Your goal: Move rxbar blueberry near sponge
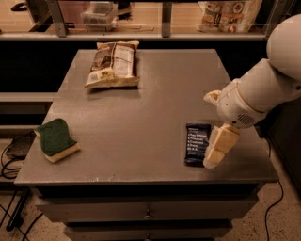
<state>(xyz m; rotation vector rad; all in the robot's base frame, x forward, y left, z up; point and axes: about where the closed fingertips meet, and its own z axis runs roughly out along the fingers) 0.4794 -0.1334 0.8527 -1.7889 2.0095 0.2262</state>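
Observation:
The rxbar blueberry (196, 143), a flat dark navy wrapper with white text, lies on the grey table (155, 108) near its front right corner. My gripper (209, 132) hangs low at the bar's right edge, open and empty. One tan finger (219, 145) points down beside the bar and the other (211, 96) sits higher up. The sponge (56, 139), green on top with a pale yellow base, lies at the front left of the table, far from the bar.
A tan-and-brown chip bag (113, 63) lies at the back left of the table. Drawers sit under the tabletop. A shelf behind holds a clear box (99, 12) and packages (228, 14). Cables lie on the floor at left.

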